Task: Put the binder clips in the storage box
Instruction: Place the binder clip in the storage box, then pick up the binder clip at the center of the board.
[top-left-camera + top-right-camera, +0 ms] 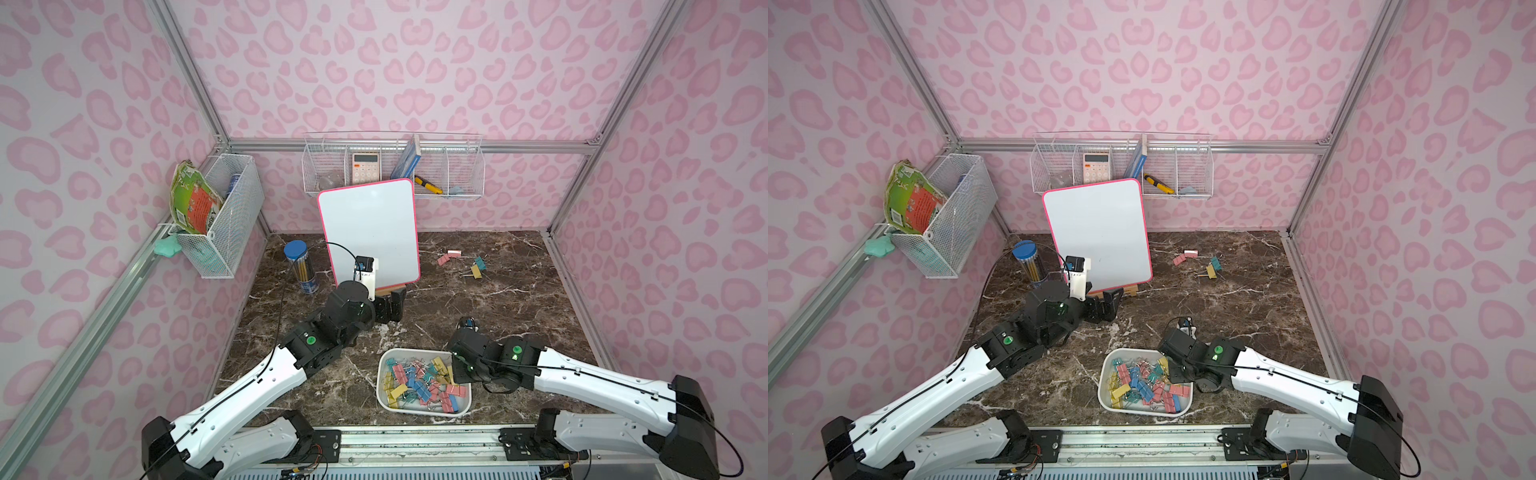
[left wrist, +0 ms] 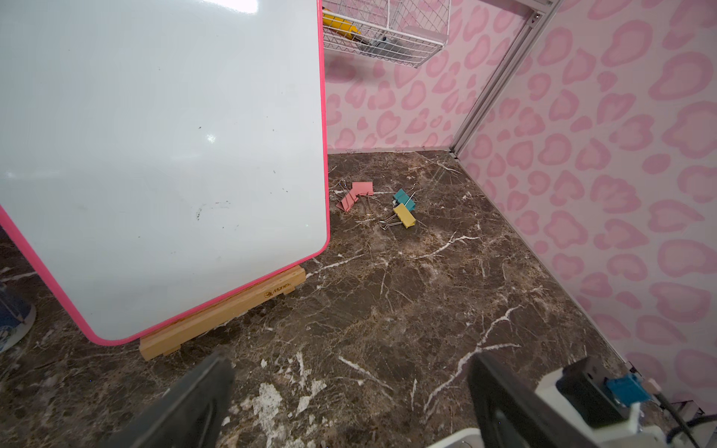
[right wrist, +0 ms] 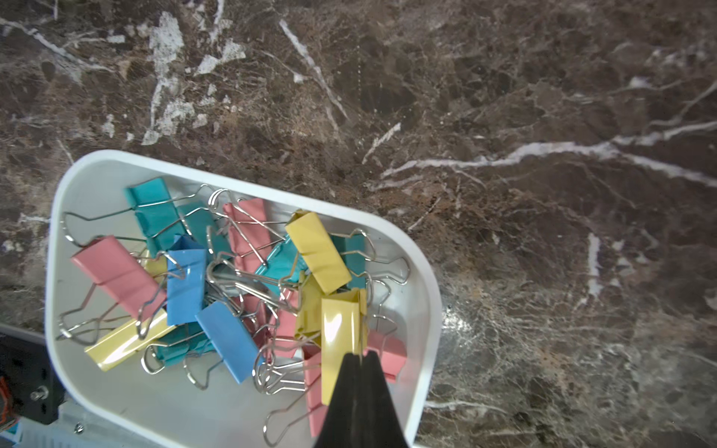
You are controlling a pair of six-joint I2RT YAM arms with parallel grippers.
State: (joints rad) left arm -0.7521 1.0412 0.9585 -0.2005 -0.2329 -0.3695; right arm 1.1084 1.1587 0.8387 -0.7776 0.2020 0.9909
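The storage box [image 1: 384,400], a shallow white tray near the table's front, holds several pink, yellow, teal and blue binder clips [image 1: 415,380]. My right gripper [image 3: 361,355] hangs over the box's right end, shut on the wire handle of a yellow binder clip [image 3: 343,329] that dangles above the pile. On the far right of the table lie loose clips: two pink [image 2: 355,195], one teal [image 2: 403,197], one yellow [image 2: 404,216], seen in both top views too [image 1: 446,258]. My left gripper [image 2: 349,388] stands open and empty by the whiteboard's foot, well short of them.
A pink-rimmed whiteboard [image 1: 370,232] leans on a wooden stand [image 2: 217,322] at mid-table. A blue-capped pencil tube [image 1: 301,266] stands left of it. Wire baskets hang on the back wall [image 1: 395,166] and the left wall [image 1: 224,216].
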